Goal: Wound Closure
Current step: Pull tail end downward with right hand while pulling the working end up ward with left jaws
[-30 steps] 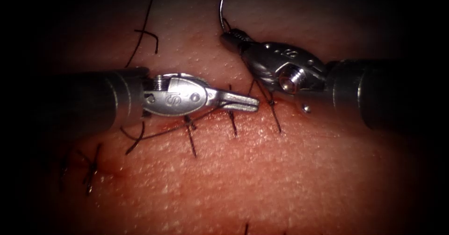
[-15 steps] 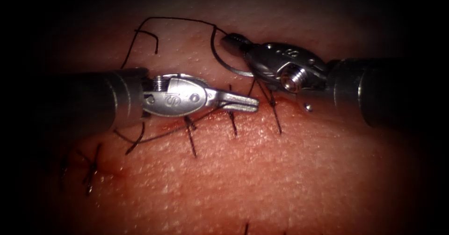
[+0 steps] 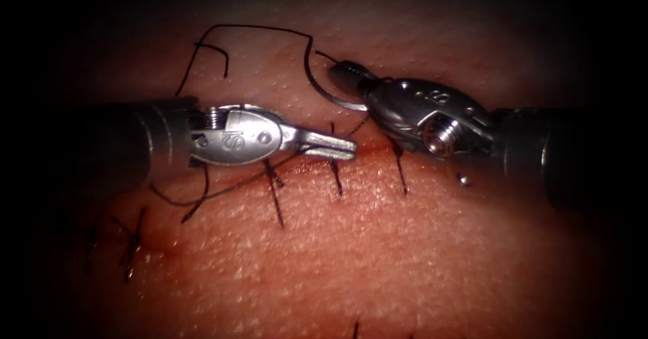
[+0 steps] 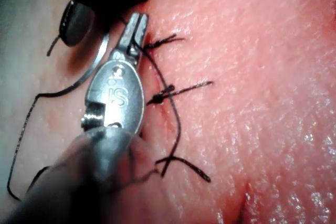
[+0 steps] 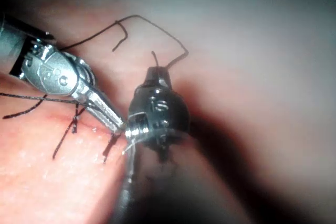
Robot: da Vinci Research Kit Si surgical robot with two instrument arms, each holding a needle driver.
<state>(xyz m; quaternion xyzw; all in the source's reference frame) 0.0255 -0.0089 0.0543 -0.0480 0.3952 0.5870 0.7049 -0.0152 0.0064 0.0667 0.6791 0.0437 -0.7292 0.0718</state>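
Since a second ago, both tools have drifted: the right tool point(image 3: 347, 75) rightward, the left tool point(image 3: 331, 144) leftward. We see the right's jaws closed on a short thread end, the needle lying loose on the skin, thread point(image 3: 256, 30) trailing far-left. The left's jaws look together over the cut point(image 3: 378, 151), perhaps pinching thread. Each clevis is stamped "IS".

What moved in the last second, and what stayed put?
The right tool let the needle go, from standing up to lying flat on the skin above the cut, then slid right. The left tool slid left, shut on thread at the cut. The tied stitches stayed as they were; the thread loop sank lower.
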